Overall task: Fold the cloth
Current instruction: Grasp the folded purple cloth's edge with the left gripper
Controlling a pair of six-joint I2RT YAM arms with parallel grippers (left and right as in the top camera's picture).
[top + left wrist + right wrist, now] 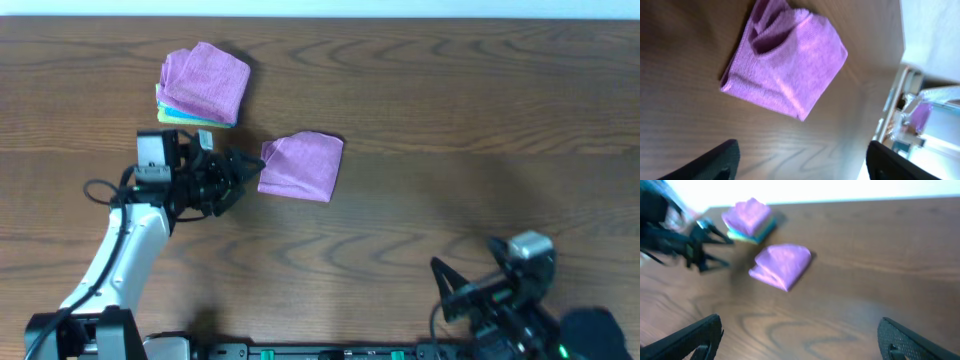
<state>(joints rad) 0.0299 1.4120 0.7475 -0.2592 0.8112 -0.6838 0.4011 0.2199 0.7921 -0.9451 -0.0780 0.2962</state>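
A purple cloth (302, 165) lies folded into a rough square on the wooden table, near the middle. It also shows in the left wrist view (785, 65) and the right wrist view (781, 265). My left gripper (243, 172) is open and empty, just left of the cloth, its fingers pointing at the cloth's left edge. In its own view the fingers (800, 162) frame bare table below the cloth. My right gripper (447, 285) is open and empty at the front right, far from the cloth; its fingers (800, 340) frame bare table.
A stack of folded cloths (204, 86), purple on top with blue and yellow-green beneath, sits at the back left, also in the right wrist view (749, 220). The table's far edge (400, 20) runs along the top.
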